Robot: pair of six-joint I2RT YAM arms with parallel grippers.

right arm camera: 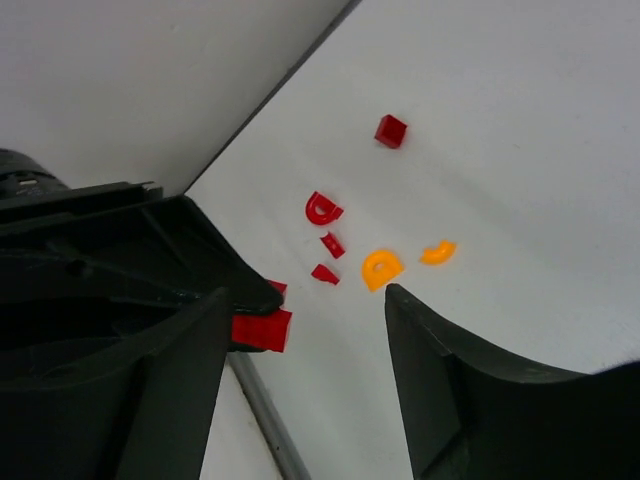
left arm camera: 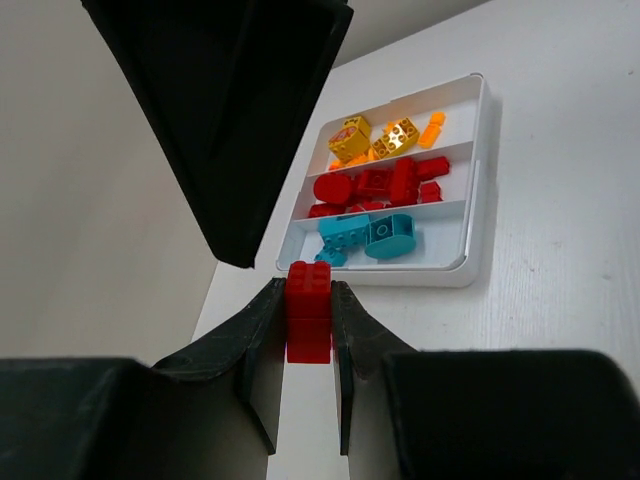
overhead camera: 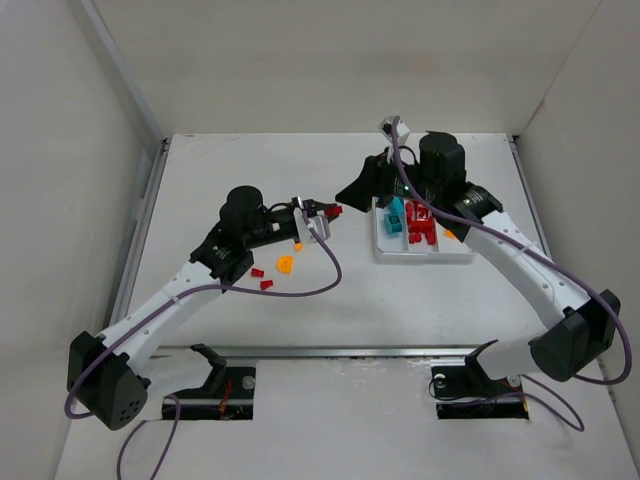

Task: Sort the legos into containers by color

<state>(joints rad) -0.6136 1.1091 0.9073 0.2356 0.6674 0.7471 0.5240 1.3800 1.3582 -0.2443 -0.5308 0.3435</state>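
My left gripper (overhead camera: 325, 212) is shut on a red lego (left arm camera: 309, 320) and holds it above the table, just left of the white tray (overhead camera: 420, 257). In the left wrist view the tray (left arm camera: 478, 180) holds orange-yellow legos (left arm camera: 375, 140) in the far compartment, red legos (left arm camera: 375, 185) in the middle and teal legos (left arm camera: 370, 235) in the near one. My right gripper (overhead camera: 358, 188) is open and empty, close beside the left one. In the right wrist view (right arm camera: 305, 300) it faces the held red lego (right arm camera: 262, 328).
Loose legos lie on the table by the left arm: red pieces (overhead camera: 262, 278) and orange pieces (overhead camera: 285, 264). The right wrist view shows them too: a red brick (right arm camera: 390, 130), a red arch (right arm camera: 321, 208) and an orange piece (right arm camera: 381, 268). White walls enclose the table.
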